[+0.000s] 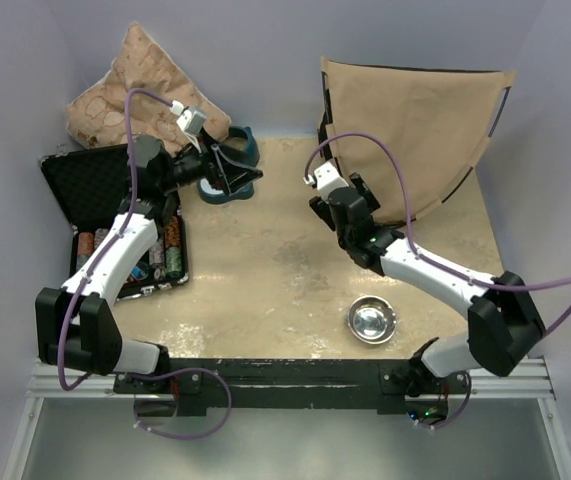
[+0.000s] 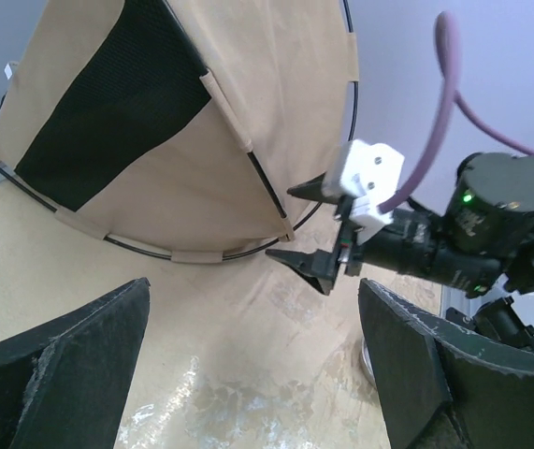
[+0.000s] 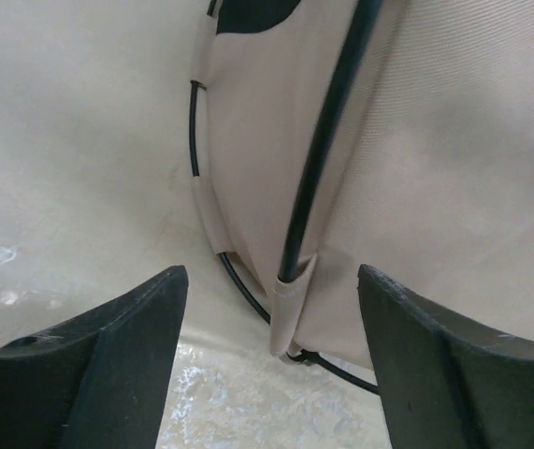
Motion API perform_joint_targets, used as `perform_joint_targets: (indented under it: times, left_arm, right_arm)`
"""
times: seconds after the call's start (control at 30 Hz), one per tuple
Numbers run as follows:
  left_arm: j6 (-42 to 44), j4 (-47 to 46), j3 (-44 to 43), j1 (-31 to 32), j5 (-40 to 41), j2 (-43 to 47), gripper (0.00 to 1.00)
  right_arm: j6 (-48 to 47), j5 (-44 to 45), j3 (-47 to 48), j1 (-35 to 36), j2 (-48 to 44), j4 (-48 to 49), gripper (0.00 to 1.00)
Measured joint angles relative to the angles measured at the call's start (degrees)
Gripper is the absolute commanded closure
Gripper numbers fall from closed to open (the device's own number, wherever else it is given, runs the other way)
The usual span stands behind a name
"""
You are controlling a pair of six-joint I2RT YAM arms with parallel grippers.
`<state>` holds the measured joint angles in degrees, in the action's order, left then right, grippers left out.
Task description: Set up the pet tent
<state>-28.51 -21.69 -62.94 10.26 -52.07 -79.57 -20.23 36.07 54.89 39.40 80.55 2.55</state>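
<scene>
Right tool (image 3: 271, 276) released, jaws straddling dark pole (image 3: 327, 140) at pet tent (image 1: 410, 130) hem; left tool (image 2: 252, 290) released, well left of tent

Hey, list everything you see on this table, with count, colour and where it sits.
tent: one, tan with black lining, far right
pillow: one, tan patterned, far left corner
case: one, black, open, left edge
cylinders: several, mixed colours, inside case
round object: one, teal, by left gripper
bowl: one, steel, near right
table: one, beige
cables: two, purple, one per arm
left gripper: black, open, far left-centre
right gripper: black, open, by tent's left edge
</scene>
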Motion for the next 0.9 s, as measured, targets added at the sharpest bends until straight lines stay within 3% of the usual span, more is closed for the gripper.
perform_joint_targets:
  times: [0.1,0.2,0.23,0.37,0.63,0.77,0.9]
  left_arm:
    - [0.0,-0.07,0.0,0.0,0.07,-0.02,0.03]
    - [0.02,-0.07,0.0,0.0,0.07,-0.02,0.03]
    - [0.02,-0.07,0.0,0.0,0.07,-0.02,0.03]
    - [0.02,-0.09,-0.02,0.0,0.07,-0.02,0.03]
    - [0.0,-0.81,-0.04,0.0,0.04,-0.02,0.03]
    - [-0.04,-1.42,-0.07,0.0,0.02,-0.02,0.03]
    - [0.07,-1.05,-0.7,-0.02,-0.28,-0.15,0.03]
  right_arm:
    - [1.01,2.29,0.11,-0.68,3.58,1.2,0.54]
    - [2.32,2.99,1.49,-2.01,5.31,0.37,0.94]
    - [2.62,3.06,2.25,-2.51,5.4,-0.13,1.0]
    - [7.28,0.09,10.91,-6.08,5.4,-6.97,1.0]
    - [21.79,-15.67,35.23,-11.96,4.33,-22.8,1.0]
    - [33.48,-29.97,44.59,-18.23,3.58,-26.05,1.0]
    - [46.25,-47.1,44.02,-30.12,1.49,-25.7,1.0]
